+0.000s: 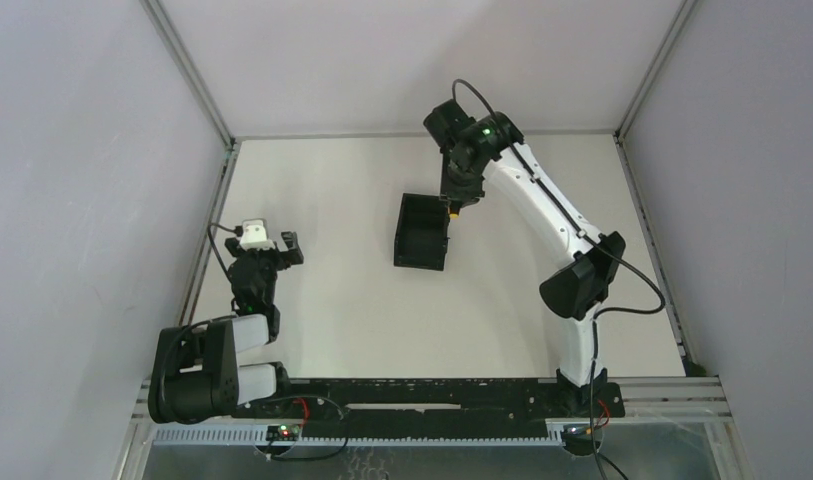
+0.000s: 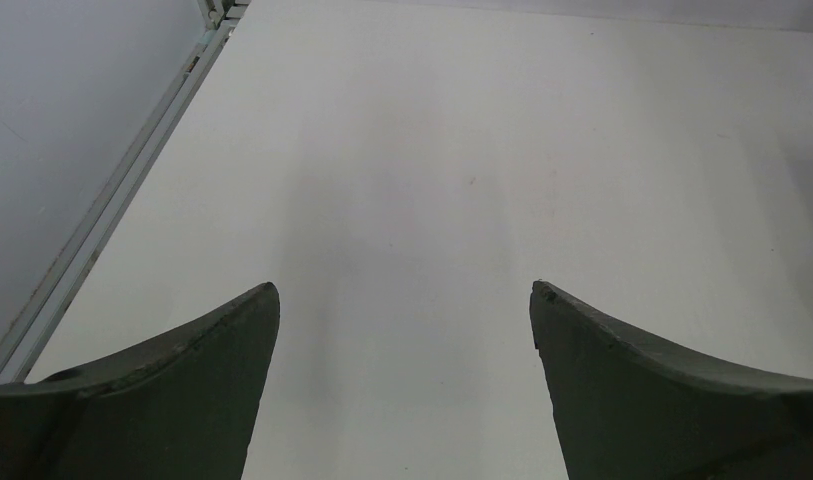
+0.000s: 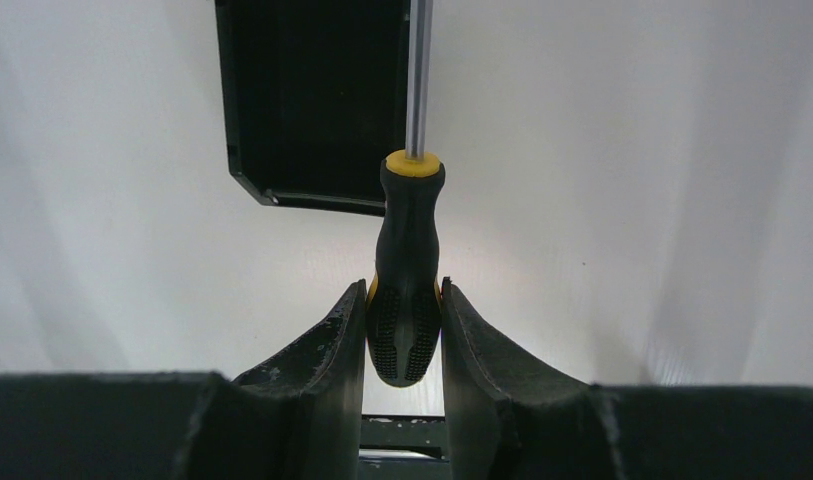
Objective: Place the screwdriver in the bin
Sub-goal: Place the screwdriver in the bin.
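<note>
White table (image 1: 332, 300), black bin (image 1: 420, 236) upright on it, mid-table

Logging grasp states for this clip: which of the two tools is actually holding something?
The right tool, shut on the black-and-yellow handle of the screwdriver. The left tool stands wide open, gripping nothing.

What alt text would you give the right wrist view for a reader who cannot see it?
The right tool is shut on the black and yellow handle of the screwdriver, over the white table. The thin metal shaft points away from the camera and crosses the right edge of the open black bin in the picture.
</note>
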Robot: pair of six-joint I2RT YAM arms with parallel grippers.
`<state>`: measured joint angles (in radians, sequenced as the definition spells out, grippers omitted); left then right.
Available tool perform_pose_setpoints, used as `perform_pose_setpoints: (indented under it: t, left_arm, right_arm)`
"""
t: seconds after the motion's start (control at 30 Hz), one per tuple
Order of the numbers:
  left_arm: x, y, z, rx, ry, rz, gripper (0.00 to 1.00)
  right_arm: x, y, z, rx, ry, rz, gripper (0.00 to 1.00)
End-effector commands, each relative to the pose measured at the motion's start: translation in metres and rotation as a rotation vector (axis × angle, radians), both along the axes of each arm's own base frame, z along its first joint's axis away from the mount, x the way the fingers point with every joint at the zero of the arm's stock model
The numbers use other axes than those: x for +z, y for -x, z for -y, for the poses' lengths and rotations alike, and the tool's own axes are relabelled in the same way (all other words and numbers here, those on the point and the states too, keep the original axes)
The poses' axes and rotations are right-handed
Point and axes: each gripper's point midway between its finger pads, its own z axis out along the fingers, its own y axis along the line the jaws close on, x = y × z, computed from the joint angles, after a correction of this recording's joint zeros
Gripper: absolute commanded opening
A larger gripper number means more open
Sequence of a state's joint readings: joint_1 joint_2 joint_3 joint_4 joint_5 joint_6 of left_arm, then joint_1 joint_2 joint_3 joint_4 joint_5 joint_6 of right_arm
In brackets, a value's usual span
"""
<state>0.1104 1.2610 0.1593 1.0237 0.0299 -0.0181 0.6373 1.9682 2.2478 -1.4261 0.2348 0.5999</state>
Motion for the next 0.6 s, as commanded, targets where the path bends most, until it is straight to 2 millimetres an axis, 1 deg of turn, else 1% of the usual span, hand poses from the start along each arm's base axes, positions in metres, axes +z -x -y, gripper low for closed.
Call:
perform_pose_setpoints:
  t: [0.0, 0.17, 0.57]
  left_arm:
    - [0.024, -0.006, 0.000, -0.004, -0.024, 0.086, 1.00]
    - [0.024, -0.006, 0.000, -0.005, -0.025, 0.086, 1.00]
    - [0.024, -0.006, 0.000, -0.004, -0.024, 0.085, 1.00]
  right_arm:
    - [0.004, -0.002, -0.016, -0.002, -0.018, 0.020, 0.00]
    - [-0.005, -0.003, -0.031, 0.016, -0.012, 0.008, 0.00]
    - [-0.027, -0.008, -0.049, 0.030, -0.006, -0.014, 0.00]
